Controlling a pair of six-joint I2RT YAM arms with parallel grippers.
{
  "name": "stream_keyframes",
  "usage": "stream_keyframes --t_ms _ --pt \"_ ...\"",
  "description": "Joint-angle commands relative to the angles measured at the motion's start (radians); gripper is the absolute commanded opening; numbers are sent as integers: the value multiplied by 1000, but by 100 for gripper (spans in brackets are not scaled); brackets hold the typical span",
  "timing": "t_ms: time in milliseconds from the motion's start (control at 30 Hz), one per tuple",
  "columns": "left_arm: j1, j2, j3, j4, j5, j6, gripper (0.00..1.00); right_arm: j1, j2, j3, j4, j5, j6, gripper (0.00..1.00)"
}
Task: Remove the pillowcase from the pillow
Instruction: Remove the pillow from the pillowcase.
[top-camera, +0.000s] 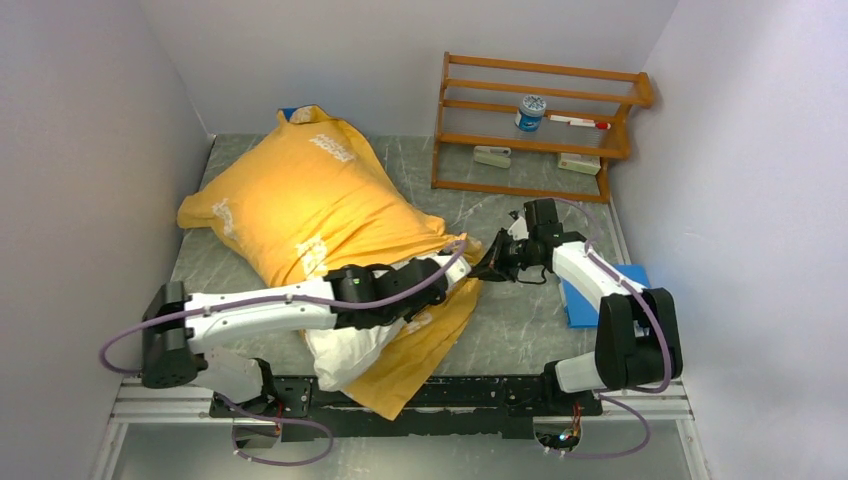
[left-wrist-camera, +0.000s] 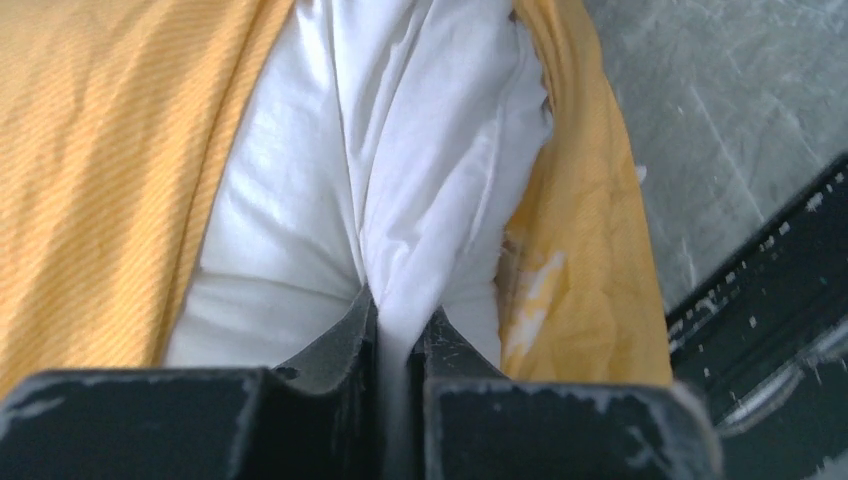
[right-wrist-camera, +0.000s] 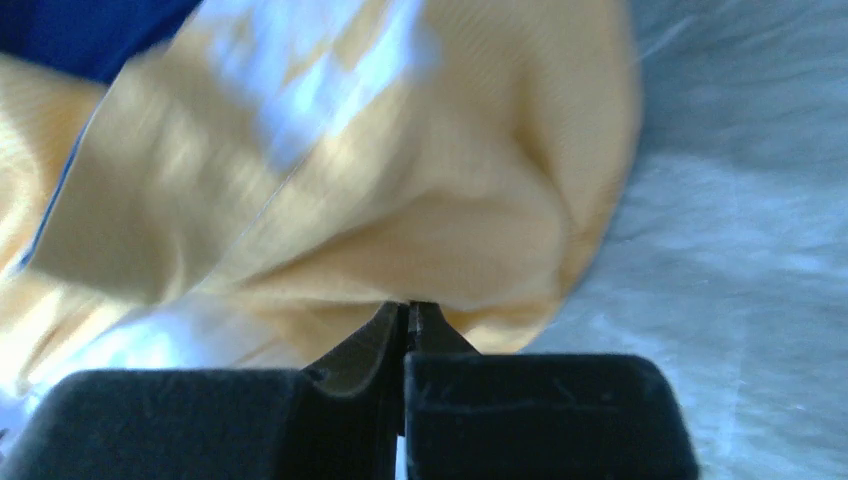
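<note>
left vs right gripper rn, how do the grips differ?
Left gripper pinches a fold of the white pillow; right gripper pinches the yellow-orange pillowcase. Left works at the case's open near end, where the pillow pokes out; right holds the case's edge farther to the right. Shared: both are shut on fabric.

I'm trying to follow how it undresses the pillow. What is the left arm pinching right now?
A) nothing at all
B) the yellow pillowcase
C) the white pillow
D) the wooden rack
C: in the left wrist view, the left jaws are closed on a fold of the white pillow, which pokes out of the yellow pillowcase.
</note>
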Motion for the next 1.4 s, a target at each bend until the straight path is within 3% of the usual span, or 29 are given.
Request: stream_keyframes --t_ms 0,33,133,267,433,633,800,967,1200,1267,1367 --pt "4 -194 -6 -132 -53 -72 5 -40 57 17 67 171 -89 6" --pt "8 -202 -11 -132 -60 -77 5 -39 48 22 76 117 -104 11" --pt "16 -188 -4 -122 -73 -90 5 -36 -12 21 86 -23 -116 38" --pt "19 -132 23 -65 -85 -91 5 -27 -134 1 46 -93 -110 70" --pt "45 -50 89 -28 -79 -82 5 51 -286 -78 62 -179 -79 84" --pt "90 -6 148 -29 -52 -90 5 244 -368 -148 67 33 62 85" --pt "97 -15 148 -10 0 -74 5 290 -399 -170 89 220 169 82" --pt "97 -25 133 -16 16 -84 5 326 -381 -170 273 259 245 80" --pt "97 -12 148 -23 -2 -99 5 426 -267 -128 270 344 242 79" --pt "97 -3 152 -32 -12 -100 5 442 -272 -130 259 374 235 77" --pt "97 -7 151 -39 -25 -103 5 451 -298 -152 214 477 255 61"
